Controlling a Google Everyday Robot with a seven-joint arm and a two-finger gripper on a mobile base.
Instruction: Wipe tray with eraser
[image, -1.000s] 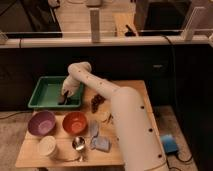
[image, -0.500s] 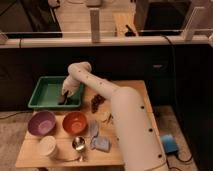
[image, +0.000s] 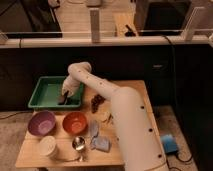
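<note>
A green tray (image: 45, 92) sits at the back left of the wooden table. My white arm reaches from the lower right over the table into the tray. My gripper (image: 64, 95) is down inside the tray near its right side, with a dark thing, apparently the eraser (image: 62, 99), at its tip against the tray floor.
A purple bowl (image: 41, 123) and an orange bowl (image: 75, 122) stand in front of the tray. A white cup (image: 48, 147), a metal cup (image: 79, 144), a bluish cloth (image: 99, 144) and dark grapes (image: 97, 101) lie on the table (image: 30, 156). A blue object (image: 168, 143) lies on the floor at right.
</note>
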